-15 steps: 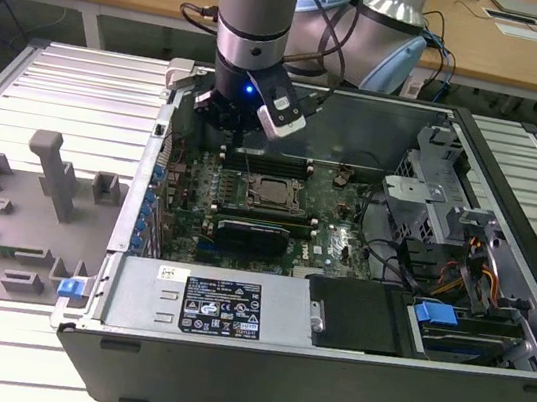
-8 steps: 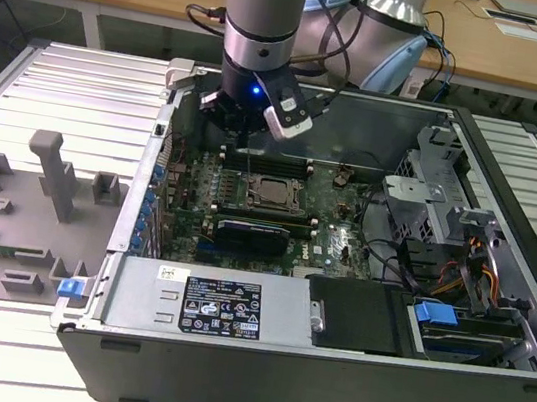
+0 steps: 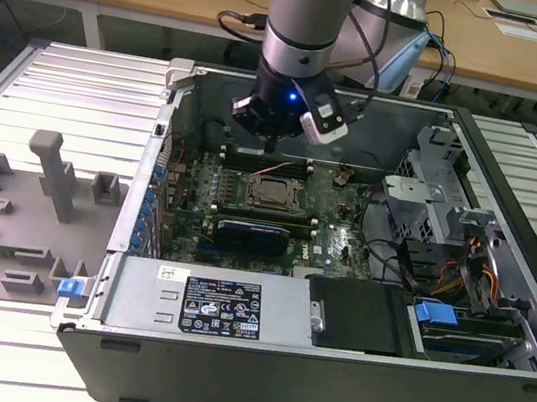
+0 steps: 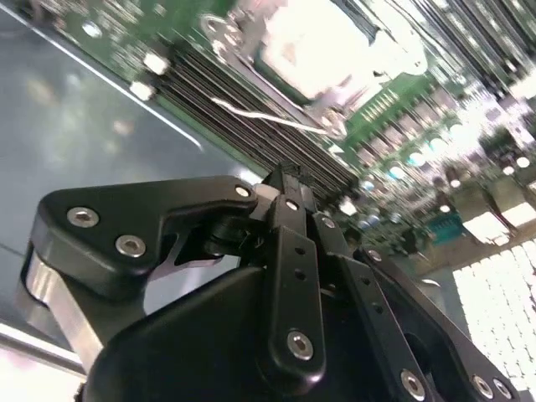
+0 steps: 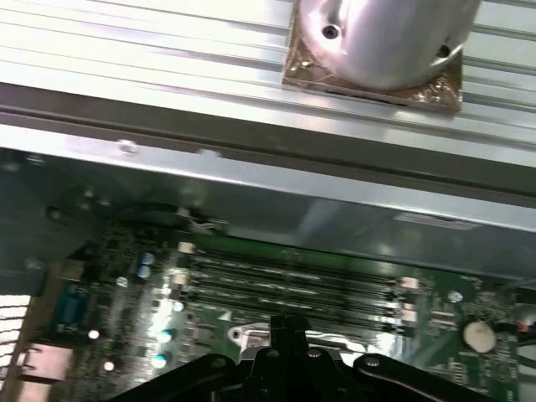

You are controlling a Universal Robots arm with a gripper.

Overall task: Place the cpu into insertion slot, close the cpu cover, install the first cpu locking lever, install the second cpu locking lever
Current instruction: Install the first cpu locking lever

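- Cpu (image 3: 272, 193): seated in its socket at the centre of the exterior view, on the board (image 3: 336, 233) inside the open case (image 3: 322, 381).
- Appearance: flat square with a dull silver top, which glares bright in the second wrist view (image 4: 322, 50). It lies level, with no corner seen riding up.
- Cover (image 3: 252, 199): a dark frame lying down around the chip, judged closed.
- Lever (image 4: 268, 117): a thin bright wire between socket and memory slots (image 5: 285, 280). Its long axis runs across the exterior frame, and it is judged unlatched.
- Gripper (image 3: 271, 144): hangs over the memory slots. The cpu lies just below it in the exterior frame, with the lever between them.
- Gripper state: fingers (image 4: 289, 188) drawn together, with nothing seen held.
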